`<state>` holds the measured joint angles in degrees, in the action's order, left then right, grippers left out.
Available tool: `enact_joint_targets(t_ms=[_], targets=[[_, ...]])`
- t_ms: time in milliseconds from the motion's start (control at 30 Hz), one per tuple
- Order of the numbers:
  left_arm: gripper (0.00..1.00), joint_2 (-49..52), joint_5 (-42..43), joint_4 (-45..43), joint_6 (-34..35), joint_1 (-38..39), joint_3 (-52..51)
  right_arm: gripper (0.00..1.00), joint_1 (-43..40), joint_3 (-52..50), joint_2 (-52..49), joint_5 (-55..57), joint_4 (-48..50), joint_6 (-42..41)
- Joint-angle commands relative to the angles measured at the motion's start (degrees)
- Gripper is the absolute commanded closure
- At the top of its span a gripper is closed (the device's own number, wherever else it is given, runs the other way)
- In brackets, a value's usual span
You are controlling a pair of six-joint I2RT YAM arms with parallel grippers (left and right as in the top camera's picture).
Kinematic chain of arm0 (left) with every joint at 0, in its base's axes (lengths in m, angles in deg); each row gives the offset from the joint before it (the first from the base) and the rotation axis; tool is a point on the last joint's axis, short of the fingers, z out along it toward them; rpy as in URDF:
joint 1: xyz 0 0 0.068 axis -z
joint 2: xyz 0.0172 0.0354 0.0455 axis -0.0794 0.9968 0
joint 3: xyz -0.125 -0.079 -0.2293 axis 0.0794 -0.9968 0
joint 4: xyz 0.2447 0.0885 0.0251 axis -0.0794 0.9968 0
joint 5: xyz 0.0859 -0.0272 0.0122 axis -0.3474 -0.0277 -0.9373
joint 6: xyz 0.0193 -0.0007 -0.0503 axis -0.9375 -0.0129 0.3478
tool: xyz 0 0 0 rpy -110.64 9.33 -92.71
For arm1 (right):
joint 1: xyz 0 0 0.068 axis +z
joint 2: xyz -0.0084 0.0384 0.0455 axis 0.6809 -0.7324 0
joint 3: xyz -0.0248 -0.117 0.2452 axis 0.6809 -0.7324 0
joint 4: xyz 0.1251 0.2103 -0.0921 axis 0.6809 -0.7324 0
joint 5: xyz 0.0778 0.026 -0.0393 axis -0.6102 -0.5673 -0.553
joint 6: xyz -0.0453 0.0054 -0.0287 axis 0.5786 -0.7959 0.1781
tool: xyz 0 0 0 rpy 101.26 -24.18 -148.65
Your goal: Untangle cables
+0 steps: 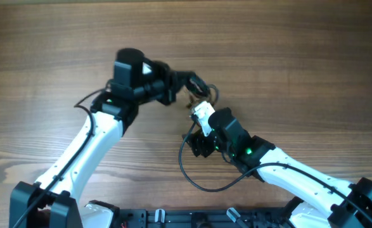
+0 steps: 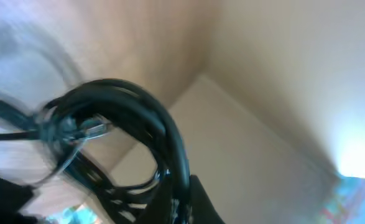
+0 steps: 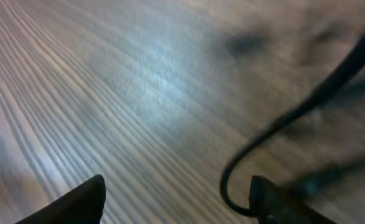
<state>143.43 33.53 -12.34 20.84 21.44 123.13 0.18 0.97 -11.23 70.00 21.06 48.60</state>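
The cables [image 1: 206,94] are a small tangle of thin black cords at the table's middle. My left gripper [image 1: 187,81] is shut on this bundle and holds it up. In the left wrist view the cables [image 2: 138,109] curl in a loop out of the jaws [image 2: 182,208], with a silvery plug [image 2: 95,127] at the left. My right gripper [image 1: 198,140] is just below the tangle, low over the wood. In the right wrist view its fingers [image 3: 179,202] are apart and empty, and a black cord [image 3: 232,186] bends beside the right finger.
The wooden table [image 1: 287,57] fills the overhead view. The right arm's own thin black cable [image 1: 201,185] loops in the air from the right gripper back along the arm. The arm bases [image 1: 173,218] stand along the front edge.
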Motion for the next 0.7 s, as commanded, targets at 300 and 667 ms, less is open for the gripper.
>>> enact_joint_targets(t_ms=[300, 667], targets=[[0.96, 0.0, 12.2, -11.0, -7.3, -13.8, 0.6, 0.24, -2.5, 0.9, 1.0, 2.4, -6.8, -9.4], [0.96, 0.0, 30.8, -11.0, -48.6, -13.7, 0.6, 0.00, -10.4, 0.9, 9.7, -10.8, 0.0, -13.4]])
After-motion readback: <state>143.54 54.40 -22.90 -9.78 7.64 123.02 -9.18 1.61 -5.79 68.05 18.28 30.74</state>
